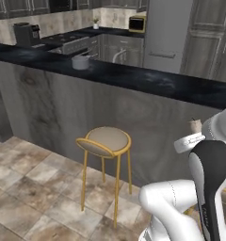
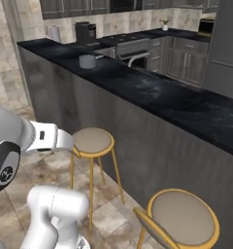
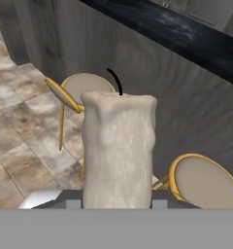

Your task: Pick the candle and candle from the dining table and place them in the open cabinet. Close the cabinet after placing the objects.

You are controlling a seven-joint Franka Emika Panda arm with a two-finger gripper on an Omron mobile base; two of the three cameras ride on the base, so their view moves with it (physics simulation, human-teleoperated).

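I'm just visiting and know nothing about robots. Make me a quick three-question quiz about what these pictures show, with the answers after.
1. True or false: the gripper is shut on the candle.
2. What sits on the dining table? A) a grey pot B) a plate C) a kettle
3. Fill in: the stools have round seats and ____ legs.

Key:
1. True. In the hand view the cream candle with its black wick stands right at the fingertips, off the table and in front of the table's grey front panel.
2. A. The grey pot sits on the black marbled top.
3. Yellow.
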